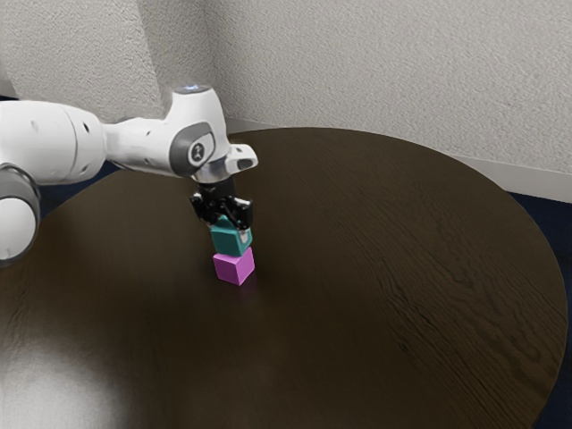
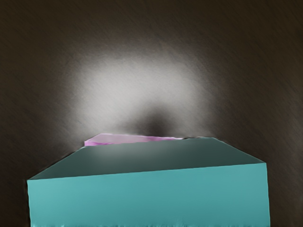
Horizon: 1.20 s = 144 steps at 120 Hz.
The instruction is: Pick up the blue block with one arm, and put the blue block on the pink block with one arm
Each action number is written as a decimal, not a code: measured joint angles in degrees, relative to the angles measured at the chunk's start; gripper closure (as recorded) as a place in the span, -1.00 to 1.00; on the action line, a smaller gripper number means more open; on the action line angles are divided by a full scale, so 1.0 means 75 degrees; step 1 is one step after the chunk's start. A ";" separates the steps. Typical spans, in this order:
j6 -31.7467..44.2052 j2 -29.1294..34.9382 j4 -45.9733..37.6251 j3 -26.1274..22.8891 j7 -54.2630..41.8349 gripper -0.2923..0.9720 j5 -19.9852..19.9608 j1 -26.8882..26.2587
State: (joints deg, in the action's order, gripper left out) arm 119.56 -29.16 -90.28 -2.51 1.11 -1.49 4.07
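A white robot arm (image 1: pixel 134 143) reaches over a round, dark wood-grain surface (image 1: pixel 384 268). Its black two-finger end effector (image 1: pixel 229 221) is closed onto the upper part of the blue block (image 1: pixel 232 239), a small teal cube with flat matte faces and crisp edges, one finger on each opposite side. The blue block sits directly over the pink block (image 1: pixel 234 267), a matching matte magenta cube standing on the surface. Whether the two cubes touch cannot be told. In the wrist view a sliver of pink shows past the teal top edge. The blue block looks rigid and light, probably smooth enough to slip. Gripping its flat, parallel sides near the middle seems safest.
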 joint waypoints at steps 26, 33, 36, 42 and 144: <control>0.0274 0.0104 -0.0266 -0.0085 0.0026 -0.04 0.0119 0.0009; 0.0313 0.0115 -0.0261 -0.0087 -0.0031 -0.04 0.0127 0.0011; 0.0326 0.0117 -0.0262 -0.0087 -0.0062 -0.04 0.0128 0.0013; 0.0349 0.0119 -0.0264 -0.0087 -0.0123 -0.04 0.0132 0.0018; 0.0437 0.0291 -0.0634 -0.0076 -0.0965 -0.04 0.0089 0.0091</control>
State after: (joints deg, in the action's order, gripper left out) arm 122.83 -26.98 -95.03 -3.08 -6.13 -0.82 4.75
